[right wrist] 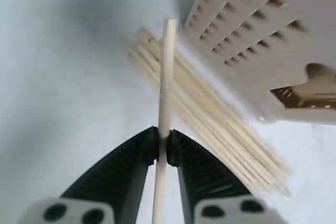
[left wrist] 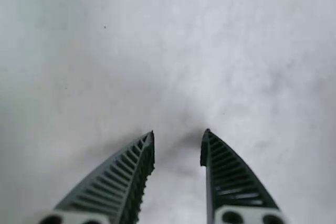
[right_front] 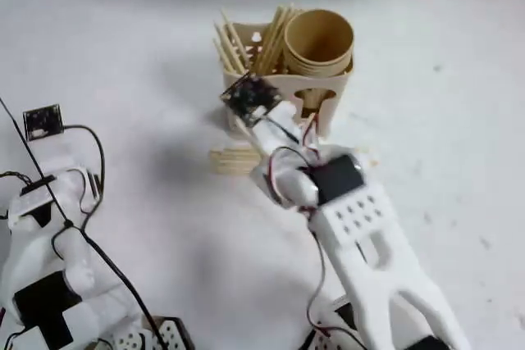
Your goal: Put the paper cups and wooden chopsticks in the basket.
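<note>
Chopsticks step: the right gripper [right wrist: 163,148] has its fingers clamped on one chopstick [right wrist: 167,77] above the pile [right wrist: 220,124] lying just on the near side of the basket [right wrist: 252,30]. The cups [right_front: 318,38] are already inside. Next it likely needs lifting and tipping in. The left gripper [left wrist: 177,145] has its fingers apart over the bench [left wrist: 157,35].

The right gripper [right wrist: 163,145] has its two dark ribbed fingers [right wrist: 122,177] pinched on a single wooden chopstick [right wrist: 167,66], which sticks out past the fingertips. Beyond it a bundle of chopsticks [right wrist: 226,129] lies flat on the white table [right wrist: 63,77]. The bundle is just beside the cream basket [right wrist: 262,30], whose wall is perforated and has a handle cutout.
</note>
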`<state>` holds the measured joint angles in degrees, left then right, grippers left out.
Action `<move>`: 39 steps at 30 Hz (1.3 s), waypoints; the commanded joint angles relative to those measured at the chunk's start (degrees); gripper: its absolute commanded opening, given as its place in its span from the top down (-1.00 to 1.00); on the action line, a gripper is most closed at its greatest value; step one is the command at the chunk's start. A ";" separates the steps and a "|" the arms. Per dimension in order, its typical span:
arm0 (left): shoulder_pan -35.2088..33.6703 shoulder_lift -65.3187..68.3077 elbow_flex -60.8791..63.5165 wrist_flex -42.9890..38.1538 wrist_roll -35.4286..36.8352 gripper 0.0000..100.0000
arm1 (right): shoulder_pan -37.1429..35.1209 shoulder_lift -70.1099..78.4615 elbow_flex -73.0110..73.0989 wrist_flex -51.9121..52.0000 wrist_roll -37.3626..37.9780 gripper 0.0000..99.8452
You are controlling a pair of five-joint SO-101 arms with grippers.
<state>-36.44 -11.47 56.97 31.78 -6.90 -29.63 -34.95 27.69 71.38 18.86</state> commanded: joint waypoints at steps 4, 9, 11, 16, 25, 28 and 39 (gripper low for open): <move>-0.66 -0.40 -0.09 -0.53 0.35 0.69 | 0.92 -0.13 -18.37 1.80 -4.04 0.97; -0.66 -0.40 -0.09 -0.53 0.35 0.69 | 0.66 8.92 -35.52 1.71 -6.07 0.97; -0.66 -0.40 -0.09 -0.53 0.35 0.69 | 0.92 13.41 -41.67 1.19 -7.56 0.97; -0.66 -0.40 -0.09 -0.53 0.44 0.69 | 1.01 23.16 -52.66 -5.93 -7.56 0.97; -0.66 -0.40 -0.09 -0.53 0.35 0.69 | 1.01 30.81 -60.31 -15.16 -8.00 0.97; -0.66 -0.40 -0.09 -0.53 0.35 0.69 | 1.80 32.75 -60.57 -21.58 -7.65 0.97; -0.66 -0.40 -0.09 -0.53 0.35 0.69 | 4.88 35.12 -60.13 -26.07 -7.65 0.96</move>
<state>-36.44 -11.47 56.97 31.78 -6.90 -26.02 0.57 -29.98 46.59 11.56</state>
